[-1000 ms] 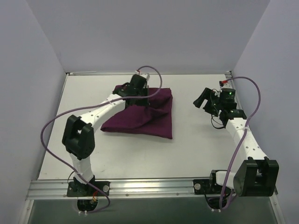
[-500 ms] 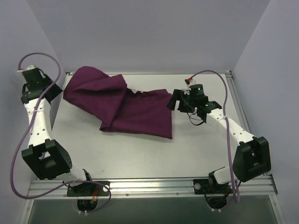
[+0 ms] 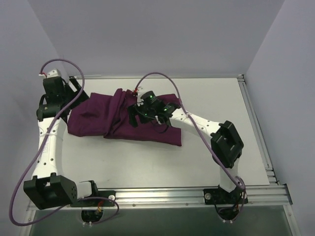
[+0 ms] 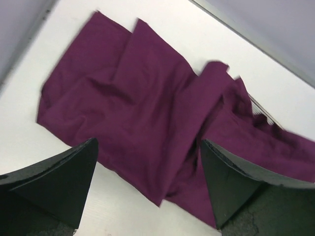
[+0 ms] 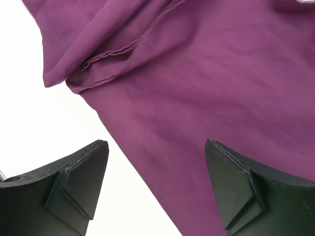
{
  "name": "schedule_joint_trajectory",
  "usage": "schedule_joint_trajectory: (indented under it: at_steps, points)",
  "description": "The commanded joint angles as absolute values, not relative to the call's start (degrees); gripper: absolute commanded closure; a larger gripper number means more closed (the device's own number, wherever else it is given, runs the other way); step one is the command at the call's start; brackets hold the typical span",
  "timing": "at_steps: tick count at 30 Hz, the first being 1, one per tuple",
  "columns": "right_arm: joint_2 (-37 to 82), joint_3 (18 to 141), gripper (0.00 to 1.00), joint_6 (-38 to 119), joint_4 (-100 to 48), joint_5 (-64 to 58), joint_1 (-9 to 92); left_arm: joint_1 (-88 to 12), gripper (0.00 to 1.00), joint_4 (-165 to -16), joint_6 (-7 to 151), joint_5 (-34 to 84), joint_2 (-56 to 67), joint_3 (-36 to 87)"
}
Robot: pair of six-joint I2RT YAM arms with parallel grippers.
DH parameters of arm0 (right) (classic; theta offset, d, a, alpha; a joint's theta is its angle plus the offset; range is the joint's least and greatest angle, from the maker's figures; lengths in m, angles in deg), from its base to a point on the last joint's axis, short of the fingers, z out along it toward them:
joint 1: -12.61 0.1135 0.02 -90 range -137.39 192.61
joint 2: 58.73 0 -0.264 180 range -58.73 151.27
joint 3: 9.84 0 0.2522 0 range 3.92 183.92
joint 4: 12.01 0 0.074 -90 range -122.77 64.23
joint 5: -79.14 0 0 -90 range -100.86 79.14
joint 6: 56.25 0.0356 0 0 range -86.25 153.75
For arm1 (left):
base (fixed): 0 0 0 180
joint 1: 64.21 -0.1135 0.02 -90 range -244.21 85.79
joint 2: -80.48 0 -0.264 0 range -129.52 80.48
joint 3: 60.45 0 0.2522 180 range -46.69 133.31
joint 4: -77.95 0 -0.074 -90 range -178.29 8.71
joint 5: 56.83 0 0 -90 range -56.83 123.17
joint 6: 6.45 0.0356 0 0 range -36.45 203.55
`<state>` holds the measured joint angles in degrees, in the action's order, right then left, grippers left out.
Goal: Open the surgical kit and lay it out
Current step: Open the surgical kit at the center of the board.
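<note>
Hovering over the dark purple cloth wrap (image 3: pixel 98 120) with both hands spread

The wrap is lying crumpled on the far left part of the flat white worktop (image 3: pixel 147 162), with several long folds running across it. Its left part is lying flatter and is reaching toward the left edge of the worktop. Its middle is making a thicker, bunched fold, and one corner is pointing toward the near side.

The left hand (image 3: pixel 76 93) is hanging near the far left corner of the worktop, just beside the far left edge of the wrap and raised above it. Its two black fingers are standing wide apart and nothing is sitting between them. In the left wrist view the cloth is showing below, well apart from the tips.

The right hand (image 3: pixel 134 117) is reaching across from the right side and is hanging over the middle of the wrap. Its fingers are also standing wide apart and are pinching nothing. In the right wrist view the purple cloth, with one folded edge, is filling most of the space below the fingers, and bare worktop is showing at the left. Whether the fingertips are touching the cloth, I cannot tell.
</note>
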<state>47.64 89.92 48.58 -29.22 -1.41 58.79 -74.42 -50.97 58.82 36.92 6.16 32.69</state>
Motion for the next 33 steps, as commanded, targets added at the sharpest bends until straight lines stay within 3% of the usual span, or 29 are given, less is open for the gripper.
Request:
schedule_joint_trajectory:
  at_steps: [1, 7, 14, 20, 33]
  points:
    - [53.1, 96.7, 0.2, 45.5, -31.3, -1.8, 61.4, -69.7, 0.06, -51.7, 58.6, 35.9, 11.3, 28.7]
    - [62.6, 108.1, 0.21, 54.3, -28.8, -6.6, 65.2, -68.0, 0.06, -54.6, 57.0, 36.4, 18.3, 18.1]
    - [68.4, 113.8, 0.2, 68.6, -26.5, -21.4, 66.2, -68.1, 0.06, -53.0, 58.7, 35.1, 20.8, 19.2]
    - [73.5, 119.9, 0.27, 71.9, -28.5, -23.7, 65.8, -68.0, 0.06, -53.4, 58.8, 33.2, 20.9, 19.2]
    - [78.1, 119.1, 0.39, 74.4, -26.3, -20.5, 63.8, -68.0, 0.06, -53.7, 58.9, 29.8, 20.6, 20.6]
